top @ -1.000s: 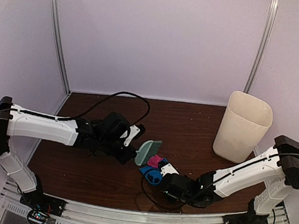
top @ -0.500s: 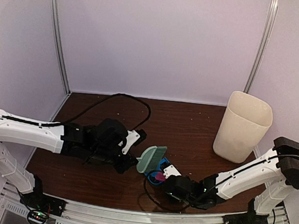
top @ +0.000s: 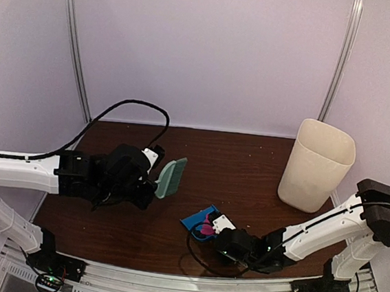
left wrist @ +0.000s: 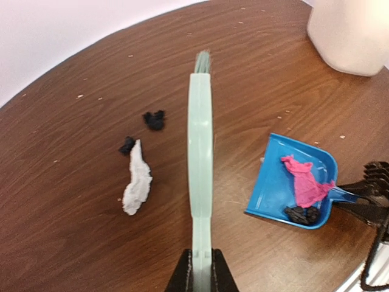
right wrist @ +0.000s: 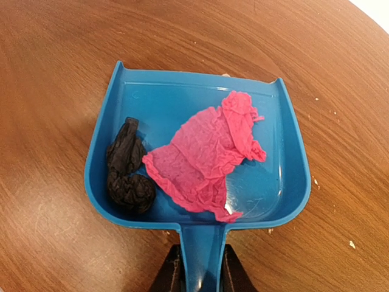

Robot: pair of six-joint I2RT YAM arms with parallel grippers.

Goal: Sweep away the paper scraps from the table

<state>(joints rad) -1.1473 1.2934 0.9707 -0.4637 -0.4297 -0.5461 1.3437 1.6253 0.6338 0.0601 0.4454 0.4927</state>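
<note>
We judge the table (top: 248, 165) roughly half swept. Our left gripper (left wrist: 202, 271) is clamped tight on the brush (left wrist: 200, 152); our right gripper (right wrist: 202, 267) pinches the dustpan (right wrist: 158, 103) by its handle (near edge, right of the brush). Inside it lie a pink scrap (right wrist: 206, 158) and a black scrap (right wrist: 127, 173); a white scrap (left wrist: 137, 179) and dark bits (left wrist: 154, 119) lie unswept on the brush's other side.

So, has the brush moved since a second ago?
Yes. The brush has swung left and slightly toward the back wall, off the dustpan and farther from the bin.
</note>
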